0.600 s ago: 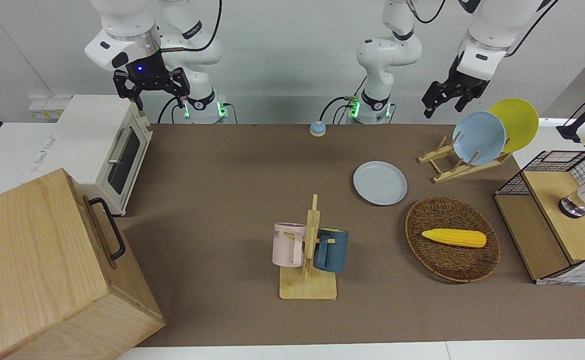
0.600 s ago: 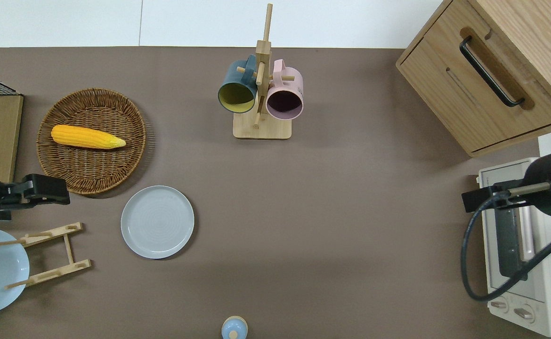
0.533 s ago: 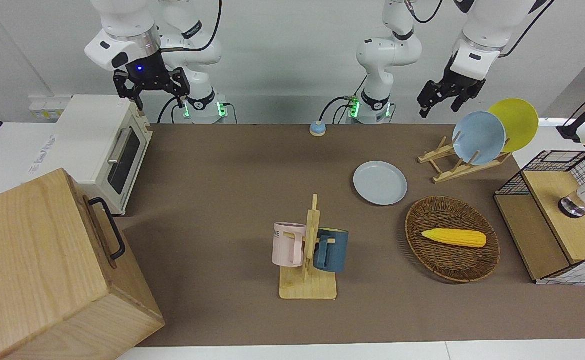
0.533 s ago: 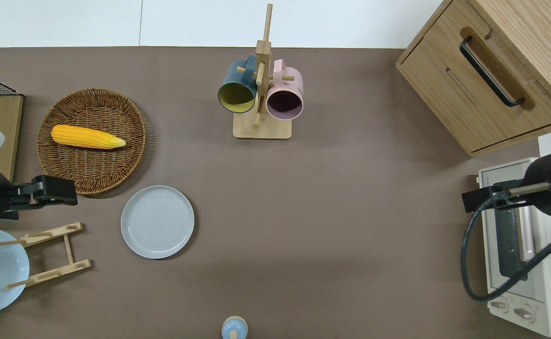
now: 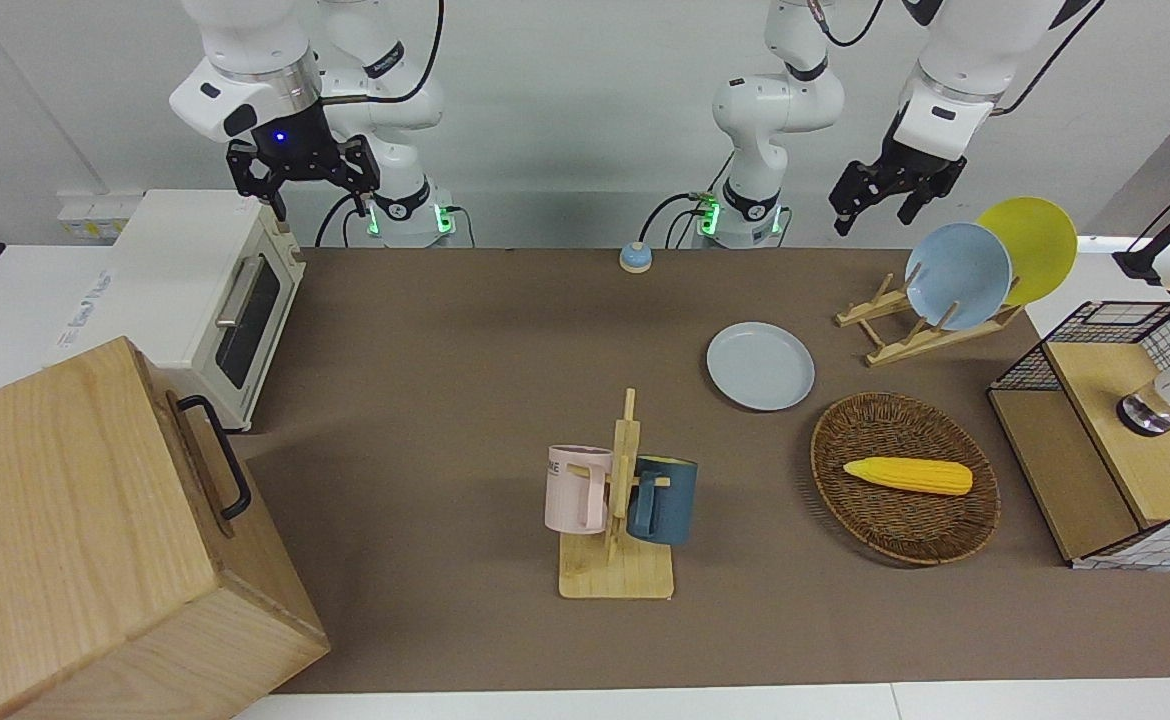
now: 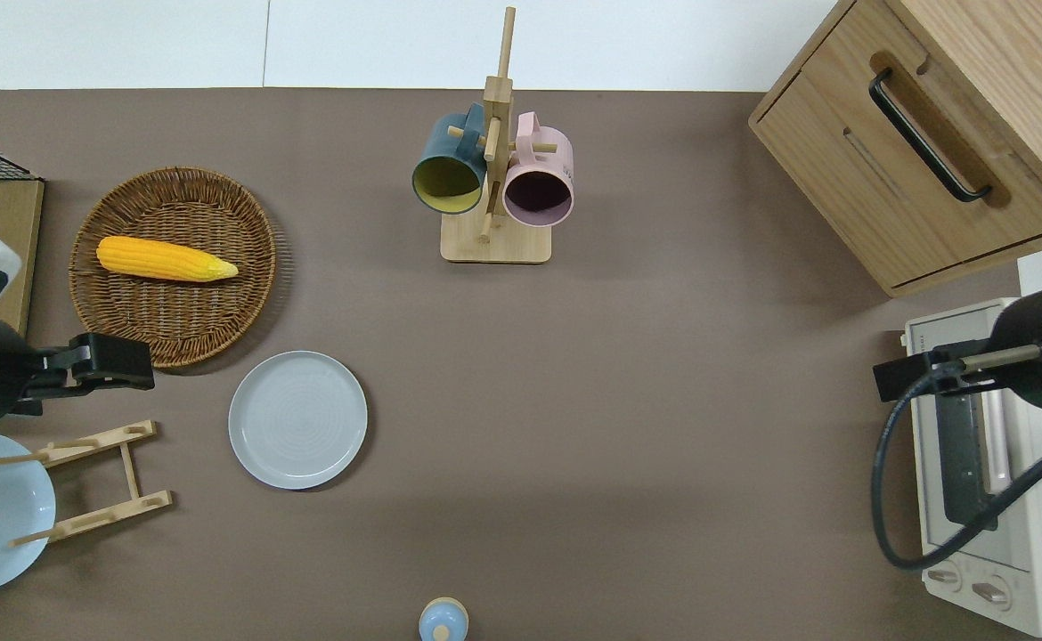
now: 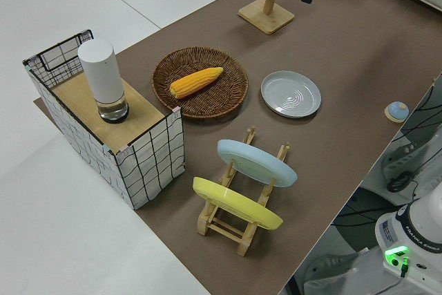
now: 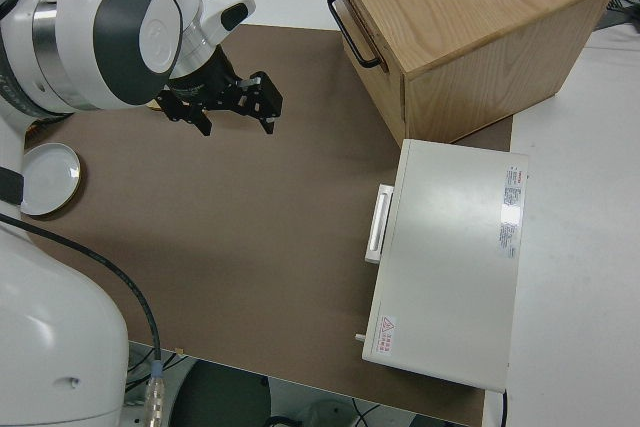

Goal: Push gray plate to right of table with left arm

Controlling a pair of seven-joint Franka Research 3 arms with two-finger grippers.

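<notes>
The gray plate lies flat on the brown table, between the wicker basket and the robots; it also shows in the overhead view and the left side view. My left gripper is open and empty, up in the air. In the overhead view the left gripper is over the nearer edge of the basket, apart from the plate, toward the left arm's end. My right gripper is open and parked.
A wicker basket holds a corn cob. A wooden dish rack holds a deeper-blue plate and a yellow plate. A mug tree, a wooden cabinet, a toaster oven and a wire crate stand around.
My left gripper has shifted a little toward the plate over the basket's edge. The gray plate and the right arm have not moved.
</notes>
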